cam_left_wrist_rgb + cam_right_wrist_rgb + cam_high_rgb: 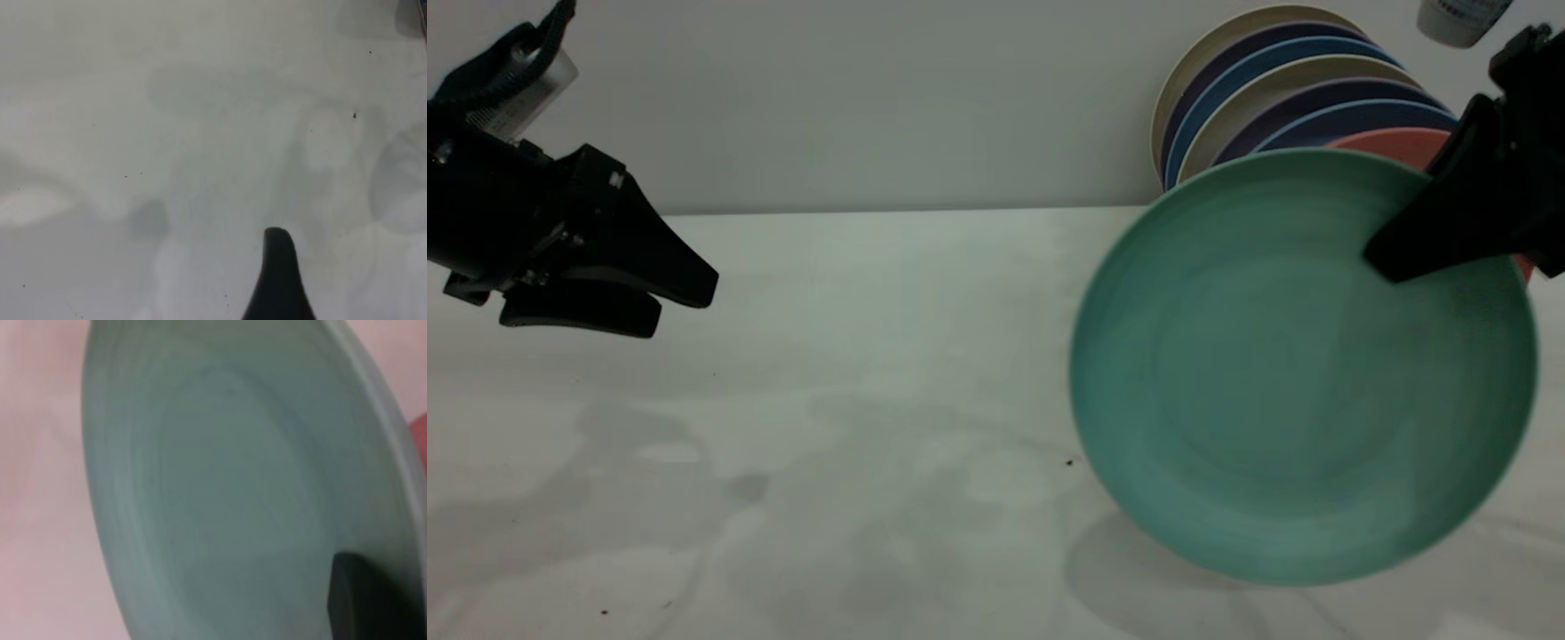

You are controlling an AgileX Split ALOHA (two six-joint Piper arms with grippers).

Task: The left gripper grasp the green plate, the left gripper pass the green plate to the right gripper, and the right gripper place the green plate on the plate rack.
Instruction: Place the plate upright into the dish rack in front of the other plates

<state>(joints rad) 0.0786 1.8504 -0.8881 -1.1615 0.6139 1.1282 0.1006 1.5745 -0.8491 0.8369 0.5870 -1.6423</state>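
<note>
Tilting with its hollow face toward the exterior camera, the green plate (1280,373) hangs above the right part of the worktop (854,427), its shadow on the surface under its lower edge. The right end effector (1383,253) has it clamped at the upper right of the rim, one black jaw lying across the inner face; in the right wrist view the plate (220,493) fills most of the picture with a dark fingertip (353,600) pressed on it near the rim. Just behind the plate stands a row of upright plates (1280,98) in cream, dark purple and blue, with a salmon-pink plate (1396,144) nearest, its top showing above the green rim; the rack that carries them cannot be made out. A pale cup-like thing (1458,20) sits at the top edge. The left end effector (680,307) hovers well apart over the far left of the worktop, holding nothing, its two jaws wide apart; its wrist view shows one jaw tip over bare worktop (200,133)
</note>
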